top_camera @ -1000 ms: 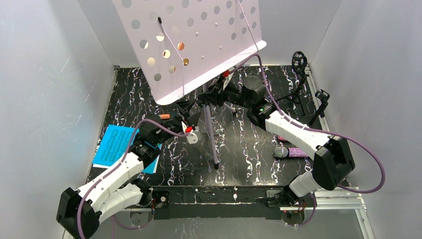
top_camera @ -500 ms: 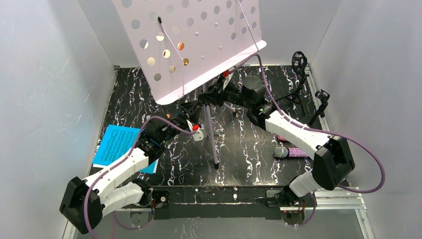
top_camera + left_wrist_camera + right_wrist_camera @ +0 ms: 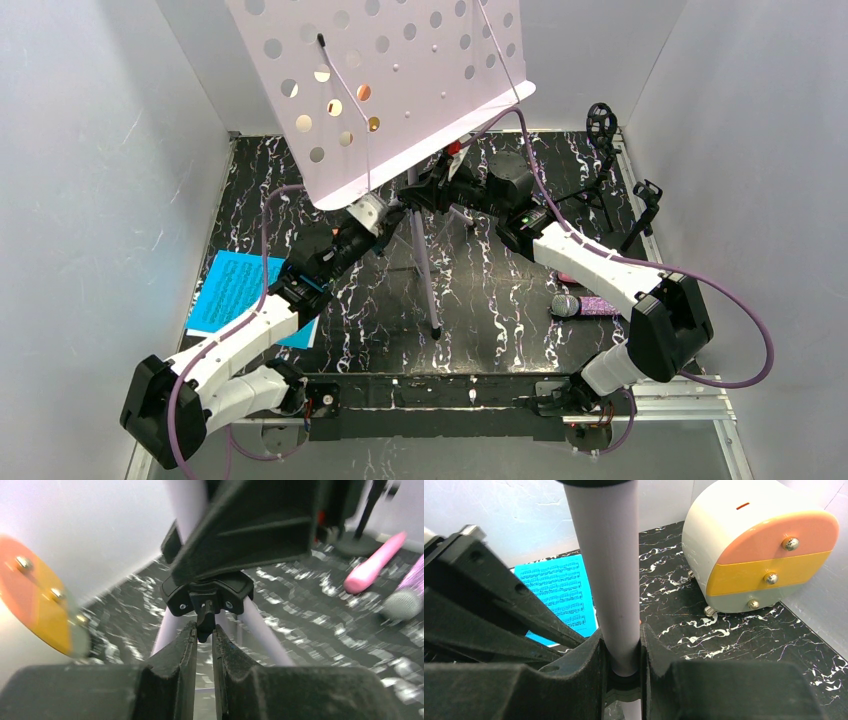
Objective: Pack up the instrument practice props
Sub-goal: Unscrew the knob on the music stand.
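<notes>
Looking from above, the lilac music stand (image 3: 380, 70) fills the top centre, and both arms meet beneath its tray, their grips unclear. The left wrist view shows the left gripper (image 3: 204, 630) almost shut, pinching a small black tab (image 3: 205, 611) under the leg collar. The right wrist view shows the right gripper (image 3: 622, 647) clamping the stand's pole (image 3: 606, 555), with blue sheet music (image 3: 556, 592) at left.
</notes>
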{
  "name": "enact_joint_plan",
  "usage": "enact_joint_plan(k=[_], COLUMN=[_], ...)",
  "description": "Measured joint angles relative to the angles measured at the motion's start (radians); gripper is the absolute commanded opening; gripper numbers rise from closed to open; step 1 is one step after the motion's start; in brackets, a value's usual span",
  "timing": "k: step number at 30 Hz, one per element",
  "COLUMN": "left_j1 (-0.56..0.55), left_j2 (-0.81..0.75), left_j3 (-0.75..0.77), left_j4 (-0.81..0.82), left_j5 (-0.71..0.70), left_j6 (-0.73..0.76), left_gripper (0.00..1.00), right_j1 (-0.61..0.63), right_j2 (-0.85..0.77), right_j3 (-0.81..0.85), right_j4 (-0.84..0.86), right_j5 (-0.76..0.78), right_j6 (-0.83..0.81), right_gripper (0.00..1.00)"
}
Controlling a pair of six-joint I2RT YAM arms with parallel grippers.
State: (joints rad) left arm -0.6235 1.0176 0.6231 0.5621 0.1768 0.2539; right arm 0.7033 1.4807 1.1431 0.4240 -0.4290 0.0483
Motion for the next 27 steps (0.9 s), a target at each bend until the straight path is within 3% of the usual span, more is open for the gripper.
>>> enact_joint_plan(k=[11,15,18,21,27], left_j1=[-0.002,-0.001,-0.001,-0.001,-0.001], left_j2=[-0.013,-0.015,-0.023,-0.039,-0.121], left_j3=[0.015,0.013,0.013,0.018,0.048], left_j4=[-0.097,-0.126,-0.157,-0.217,-0.291], left_j5=[-0.215,-0.232,-0.245,-0.261,-0.299], left_j6=[-1.188,-1.461,-1.53,-1.479,-1.178], left_gripper=[0.01,0.18,0.35,0.49,0.6], right_j1=[0.0,0.0,0.0,0.0,0.0], right_j2=[0.0,0.0,0.0,0.0,0.0], right_j3=[0.0,0.0,0.0,0.0,0.001], right_j4=[-0.001,-0.001,-0.002,-0.002,-0.002], right_j5=[-0.004,-0.004,-0.004,-0.003,-0.003], right_j6=[0.0,0.0,0.0,0.0,0.0], right_gripper=[0.01,0.01,0.01,0.01,0.01])
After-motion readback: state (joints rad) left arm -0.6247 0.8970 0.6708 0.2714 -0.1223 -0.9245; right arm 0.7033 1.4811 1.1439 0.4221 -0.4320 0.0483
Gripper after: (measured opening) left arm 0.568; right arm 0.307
